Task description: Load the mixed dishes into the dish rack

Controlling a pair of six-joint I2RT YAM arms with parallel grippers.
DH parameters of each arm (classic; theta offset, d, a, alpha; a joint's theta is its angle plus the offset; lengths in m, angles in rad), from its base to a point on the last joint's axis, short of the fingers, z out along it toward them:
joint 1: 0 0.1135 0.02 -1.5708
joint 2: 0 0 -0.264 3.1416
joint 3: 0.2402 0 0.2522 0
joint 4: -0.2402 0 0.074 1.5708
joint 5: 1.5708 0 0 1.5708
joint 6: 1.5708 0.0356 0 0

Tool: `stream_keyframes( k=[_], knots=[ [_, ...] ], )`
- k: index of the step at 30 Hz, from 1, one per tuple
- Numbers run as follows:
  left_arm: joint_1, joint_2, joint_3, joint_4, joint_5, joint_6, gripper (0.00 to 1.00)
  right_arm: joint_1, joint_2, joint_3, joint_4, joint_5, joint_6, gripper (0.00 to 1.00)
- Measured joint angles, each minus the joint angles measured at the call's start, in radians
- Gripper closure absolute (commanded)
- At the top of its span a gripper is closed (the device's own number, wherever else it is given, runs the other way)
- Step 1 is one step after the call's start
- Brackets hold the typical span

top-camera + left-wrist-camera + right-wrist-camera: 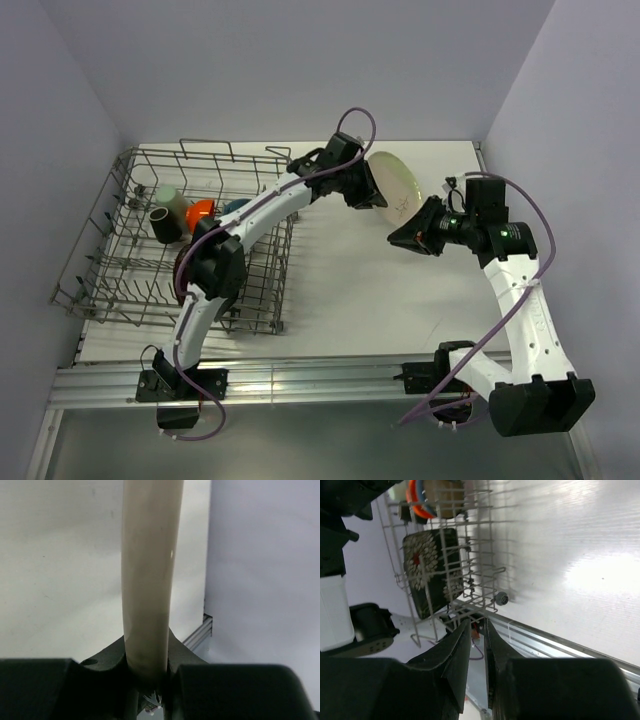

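The dish rack (pixel 110 215) sits at the left of the table (pixel 340 290). A green cup (pixel 166 197), a brown cup (pixel 165 228) and an orange bowl (pixel 200 210) stand in its far half, and the right wrist view shows a black floral plate (pixel 427 575) standing on edge among the near tines.

The left arm reaches over the rack's far right corner. The left gripper (pixel 372 190) hangs just beyond the rack's right wall, clamped on the rim of the pale green-cream plate (pixel 397 185). Seen from the wrist, the plate (pixel 150 580) is edge-on and runs straight out from between the pads.

So the rack lies to the left of the plate and toward the near side, with the raised right wall between them. In my judgement the plate has to clear that wall and then come down on edge, in line with a tine row. The left arm hides much of the rack's middle, so which slots are free cannot be told.

Just right of the plate, the right gripper (pixel 398 238) points left with its jaws narrowly parted and nothing between them. It leaves little room on that side, while the bare table in front of the plate is open.
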Motion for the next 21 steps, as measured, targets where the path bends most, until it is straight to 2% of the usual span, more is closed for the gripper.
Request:
stream_keyframes(
  k=[5, 10, 15, 21],
  knots=[
    [0.002, -0.044, 0.062, -0.021, 0.015, 0.016, 1.0, 0.042, 0.0, 0.112, -0.055, 0.002, -0.038, 0.75],
    [0.017, -0.132, 0.063, -0.041, 0.024, 0.029, 1.0, 0.122, 0.001, 0.233, -0.119, 0.022, -0.077, 0.72],
    [0.068, -0.238, 0.063, -0.071, 0.023, 0.043, 1.0, 0.222, 0.002, 0.318, -0.13, 0.022, -0.095, 0.49],
    [0.153, -0.388, 0.036, -0.096, -0.015, 0.087, 1.0, 0.322, 0.037, 0.328, -0.129, 0.015, -0.111, 0.43]
  ],
)
